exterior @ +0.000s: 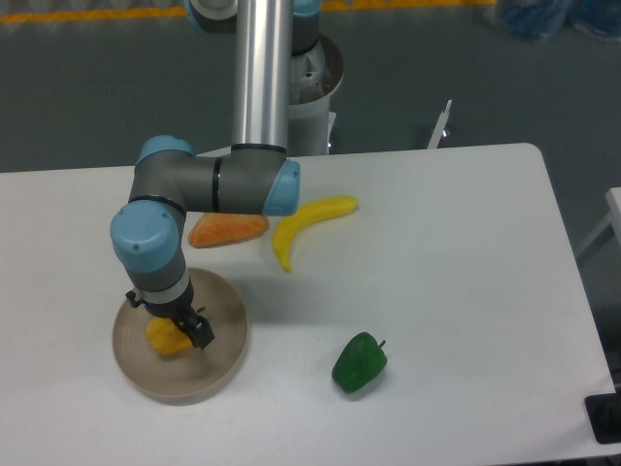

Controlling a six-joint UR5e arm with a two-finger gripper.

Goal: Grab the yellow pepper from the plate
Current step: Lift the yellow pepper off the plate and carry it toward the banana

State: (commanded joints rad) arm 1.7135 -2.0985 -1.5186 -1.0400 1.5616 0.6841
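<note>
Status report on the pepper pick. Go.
Two-finger gripper down over round beige plate, jaw state unclear. Small yellow-orange toy pepper on plate at gripper. Nothing obstructing.

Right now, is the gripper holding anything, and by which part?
Cannot be told: the gripper is down at the yellow pepper on the plate, its fingers hidden.

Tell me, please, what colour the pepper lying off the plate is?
Green, clearest in the fixed camera view.

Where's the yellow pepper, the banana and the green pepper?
yellow pepper (165, 337), fixed camera, on its visible left side.
banana (309, 225), fixed camera, on the middle of its curve.
green pepper (359, 363), fixed camera, on its body.
</note>
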